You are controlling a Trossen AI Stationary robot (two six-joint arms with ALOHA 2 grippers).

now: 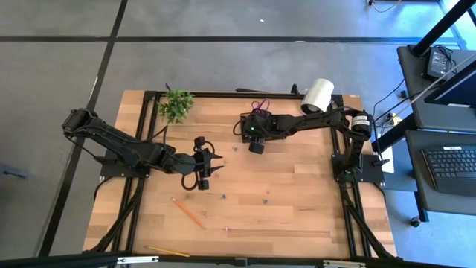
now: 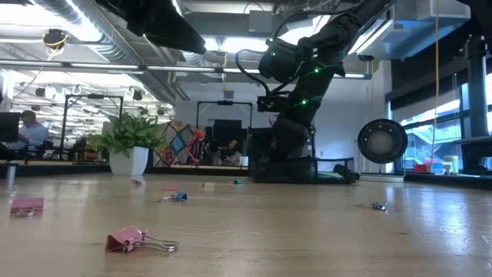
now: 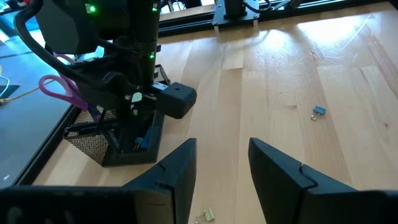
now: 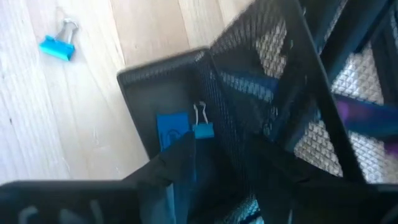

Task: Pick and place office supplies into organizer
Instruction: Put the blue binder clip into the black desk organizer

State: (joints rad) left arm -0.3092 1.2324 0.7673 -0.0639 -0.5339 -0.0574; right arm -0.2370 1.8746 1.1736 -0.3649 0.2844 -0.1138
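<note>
The right gripper (image 4: 217,155) hangs directly over the black mesh organizer (image 4: 186,81), its fingers parted with nothing between them. Just below its fingertips, a blue binder clip (image 4: 202,127) and a flat blue item (image 4: 171,134) lie in a low compartment; what the flat item is cannot be made out. Purple-handled scissors (image 3: 62,90) stand in the taller part, mostly hidden by mesh and arm. Another blue binder clip (image 4: 59,46) lies on the table (image 4: 62,124) beside the organizer. The left gripper (image 3: 221,168) hovers mid-table, released and empty, with the organizer well ahead of it. No legible writing shows.
</note>
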